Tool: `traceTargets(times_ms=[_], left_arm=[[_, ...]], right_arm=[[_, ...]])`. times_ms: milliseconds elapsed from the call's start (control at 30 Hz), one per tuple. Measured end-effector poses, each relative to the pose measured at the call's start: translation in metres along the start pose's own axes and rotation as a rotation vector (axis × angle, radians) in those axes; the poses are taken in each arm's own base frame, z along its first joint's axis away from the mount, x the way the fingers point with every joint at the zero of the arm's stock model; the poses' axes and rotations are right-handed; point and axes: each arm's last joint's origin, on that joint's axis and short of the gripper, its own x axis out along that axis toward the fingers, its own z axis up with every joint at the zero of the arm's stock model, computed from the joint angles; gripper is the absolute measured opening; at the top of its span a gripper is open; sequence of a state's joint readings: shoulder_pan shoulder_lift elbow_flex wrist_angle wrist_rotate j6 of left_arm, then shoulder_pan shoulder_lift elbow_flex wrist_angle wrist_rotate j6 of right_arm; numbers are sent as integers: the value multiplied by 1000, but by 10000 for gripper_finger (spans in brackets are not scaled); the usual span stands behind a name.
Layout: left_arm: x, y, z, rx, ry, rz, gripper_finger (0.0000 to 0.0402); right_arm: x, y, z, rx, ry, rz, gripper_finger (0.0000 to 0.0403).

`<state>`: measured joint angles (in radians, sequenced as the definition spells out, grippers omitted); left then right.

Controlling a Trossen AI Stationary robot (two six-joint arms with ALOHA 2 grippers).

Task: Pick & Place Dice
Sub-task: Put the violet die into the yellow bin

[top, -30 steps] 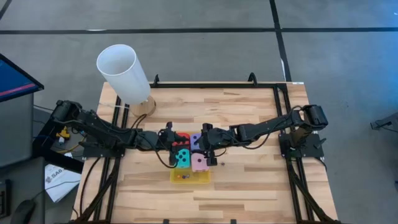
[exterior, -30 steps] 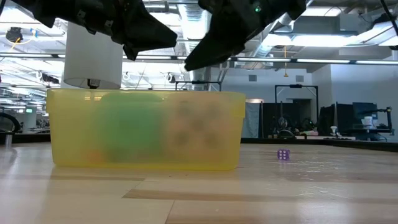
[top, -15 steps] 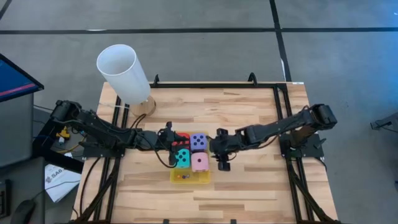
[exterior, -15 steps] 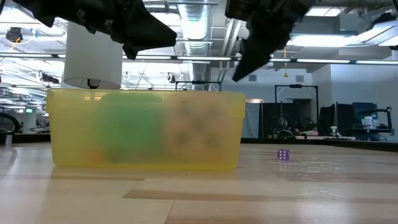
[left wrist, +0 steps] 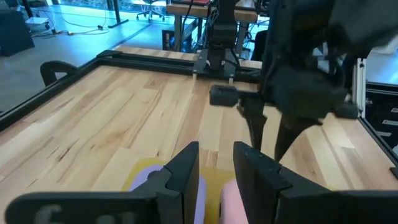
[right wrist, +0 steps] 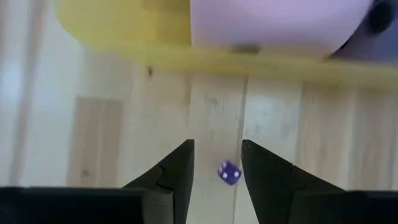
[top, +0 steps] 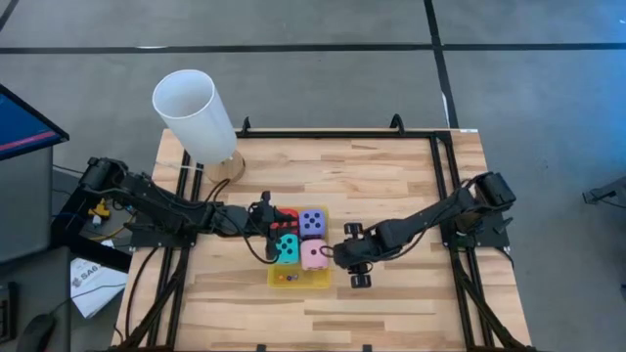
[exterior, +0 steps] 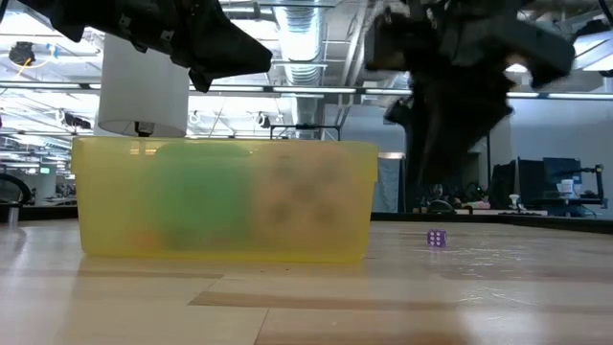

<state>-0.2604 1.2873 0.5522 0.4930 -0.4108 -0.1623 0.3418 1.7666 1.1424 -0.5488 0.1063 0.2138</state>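
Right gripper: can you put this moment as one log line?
right gripper: open, above tiny purple die on table | left gripper: over yellow tray | pink die: in tray

My right gripper poised over bare wood beside the yellow tray, tiny purple die between my fingers, tray wall ahead, open wood away from it
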Motion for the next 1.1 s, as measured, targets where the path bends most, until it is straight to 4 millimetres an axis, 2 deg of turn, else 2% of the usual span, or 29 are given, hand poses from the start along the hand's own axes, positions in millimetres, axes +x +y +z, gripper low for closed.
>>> traceTargets(times_ms=[267,433,733,900,1100], left_arm=[[0,0,-1,3,6,1,90],[0,0,-1,3,6,1,90],[0,0,-1,3,7,1,90],[0,0,-1,3,7,1,90],[0,0,-1,3,6,1,90]], right_arm=[[12,-9,-8,28,82,-57,129],[8,-13,-9,39,92,-63,129],[5,-20,-24,74,240,-163,125],[-1,-17,-25,65,233,-177,94],[-35,-12,-24,75,149,-152,22]])
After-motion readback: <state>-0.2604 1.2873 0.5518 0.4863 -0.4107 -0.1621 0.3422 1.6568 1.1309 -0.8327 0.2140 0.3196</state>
